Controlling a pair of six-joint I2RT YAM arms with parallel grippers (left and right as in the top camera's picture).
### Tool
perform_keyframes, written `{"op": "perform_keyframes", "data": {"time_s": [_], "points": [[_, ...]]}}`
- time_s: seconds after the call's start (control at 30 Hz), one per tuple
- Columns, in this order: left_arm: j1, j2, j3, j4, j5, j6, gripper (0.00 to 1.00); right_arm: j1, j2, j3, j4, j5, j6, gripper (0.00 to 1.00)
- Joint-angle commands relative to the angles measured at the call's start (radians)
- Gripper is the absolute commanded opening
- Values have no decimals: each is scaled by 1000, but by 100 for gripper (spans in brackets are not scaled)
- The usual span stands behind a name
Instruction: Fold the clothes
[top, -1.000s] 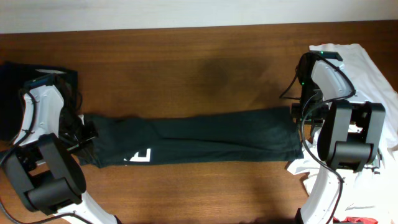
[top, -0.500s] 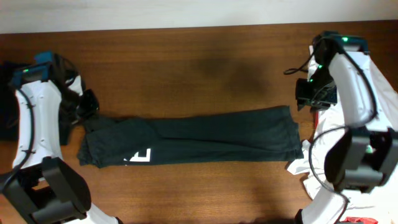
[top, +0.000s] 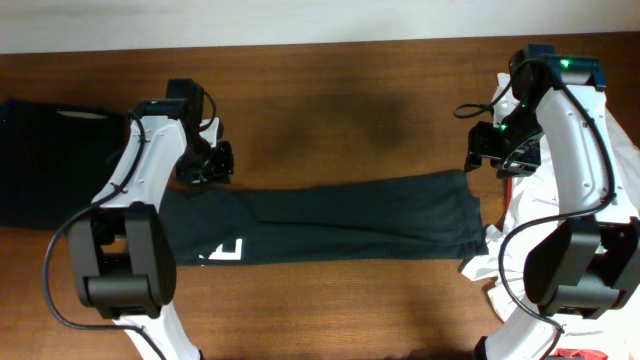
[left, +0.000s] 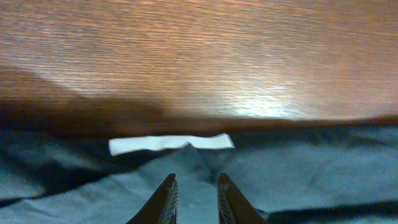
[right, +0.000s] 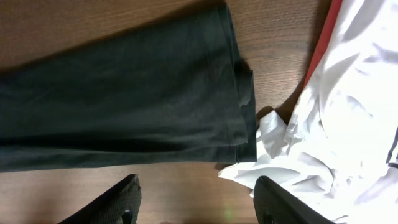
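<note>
Across the middle of the wooden table (top: 330, 110) lies the black T-shirt (top: 340, 215), folded into one long strip, with a bit of white letter (top: 228, 250) showing near its left end. We see the left gripper (left: 194, 190) low over that left end, right by a small white label (left: 171, 144); its two fingers are only a little apart and nothing is between them. We see the right gripper (right: 198, 186) near the other end, its fingers wide apart and empty. We think a few things could go wrong. The cloth looks thin and soft, so a pinch may catch just the top layer, and then the strip would fall open when lifted. The heap of white clothes (right: 348, 112) touches the strip's right end, so the right fingers could grab white cloth too and drag it along. If one side lifts before the other, the strip may twist or land crooked. A dark cloth (top: 40, 160) lies near the left end and could get mixed in.
</note>
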Motion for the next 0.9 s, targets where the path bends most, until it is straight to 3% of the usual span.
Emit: {"op": "perform_keyframes", "data": {"time_s": [0.0, 0.43, 0.47, 0.53, 0.63, 0.77, 0.87], "points": [[3, 14, -7, 11, -51, -9, 23, 2, -4, 0, -3, -8, -13, 62], [2, 113, -8, 38, -84, -8, 25, 2, -4, 0, -3, -9, -15, 62], [1, 113, -8, 37, -84, -8, 22, 2, -4, 0, -3, -8, -15, 62], [1, 113, -7, 24, -84, -8, 3, 2, -4, 0, -3, -8, -15, 62], [1, 112, -6, 6, -82, -8, 0, 2, -4, 0, -3, -8, -15, 63], [1, 112, 36, -53, 24, -7, 0, 2, -4, 0, -3, -8, -15, 62], [1, 106, 88, -106, 221, 38, 0, 2, -4, 0, -3, -5, -15, 62]]}}
